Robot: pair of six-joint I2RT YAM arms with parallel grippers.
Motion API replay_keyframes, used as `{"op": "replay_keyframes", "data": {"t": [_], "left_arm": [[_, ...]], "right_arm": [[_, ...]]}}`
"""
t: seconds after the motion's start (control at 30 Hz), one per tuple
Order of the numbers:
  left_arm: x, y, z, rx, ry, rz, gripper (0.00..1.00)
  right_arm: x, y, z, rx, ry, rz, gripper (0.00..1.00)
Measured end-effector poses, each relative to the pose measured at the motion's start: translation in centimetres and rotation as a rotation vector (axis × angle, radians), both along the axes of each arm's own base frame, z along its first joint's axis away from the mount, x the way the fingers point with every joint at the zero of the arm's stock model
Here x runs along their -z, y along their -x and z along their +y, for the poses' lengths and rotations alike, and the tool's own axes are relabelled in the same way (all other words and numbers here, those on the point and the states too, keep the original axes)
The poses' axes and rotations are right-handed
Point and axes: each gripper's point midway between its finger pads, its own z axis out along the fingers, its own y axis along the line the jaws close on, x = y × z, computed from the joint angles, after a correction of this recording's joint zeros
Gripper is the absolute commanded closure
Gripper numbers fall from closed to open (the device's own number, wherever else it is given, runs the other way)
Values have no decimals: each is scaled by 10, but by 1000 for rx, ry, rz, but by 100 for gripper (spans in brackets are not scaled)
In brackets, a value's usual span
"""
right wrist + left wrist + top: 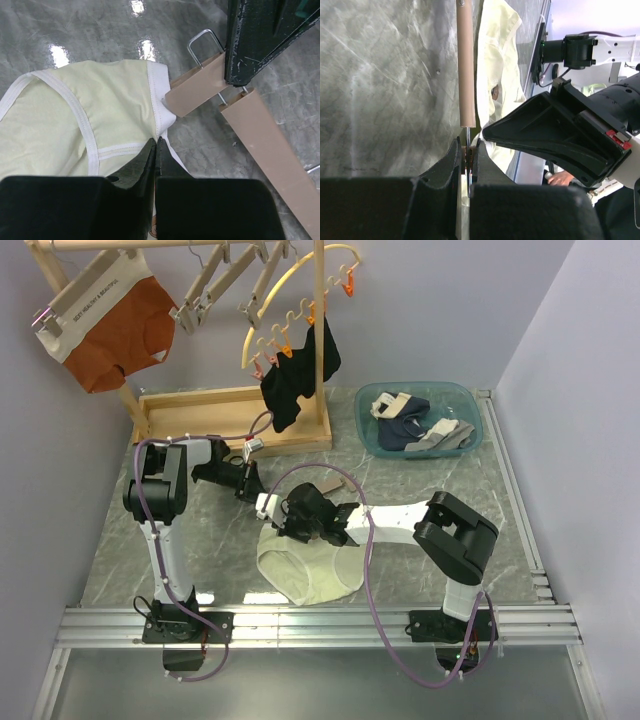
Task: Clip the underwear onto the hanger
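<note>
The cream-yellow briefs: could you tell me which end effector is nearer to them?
Right. The right end effector pinches the briefs at the waistband; the left end effector grips the wooden hanger by its wire, beside them.

Top cam's high up at the near edge, looking down on the whole table [450, 480]; both wrist cams sit super close (facing each other), sharing the hanger [270, 145] and underwear [75, 120].
</note>
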Motion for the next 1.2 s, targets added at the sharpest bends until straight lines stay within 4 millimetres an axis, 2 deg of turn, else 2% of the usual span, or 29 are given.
{"op": "replay_keyframes", "data": {"t": [0.83,0.9,0.93,1.0,1.03,1.13,1.2], "left_arm": [[1,22,2,38,13,28,99],[3,23,2,38,12,31,93],[3,24,2,38,12,31,83],[6,24,2,38,10,27,73],[7,24,2,38,4,29,64],[13,26,4,38,-23,34,54],[16,25,6,38,-43,32,52]], "right_arm": [[-3,-9,-3,31,5,-22,100],[-3,-9,-3,33,5,-19,100],[-3,-9,-3,34,5,-18,100],[-4,-10,-2,35,3,-17,100],[-5,-10,-1,35,3,-17,100],[-6,-11,-1,35,2,-18,100],[-5,-10,-1,35,5,-16,100]]}}
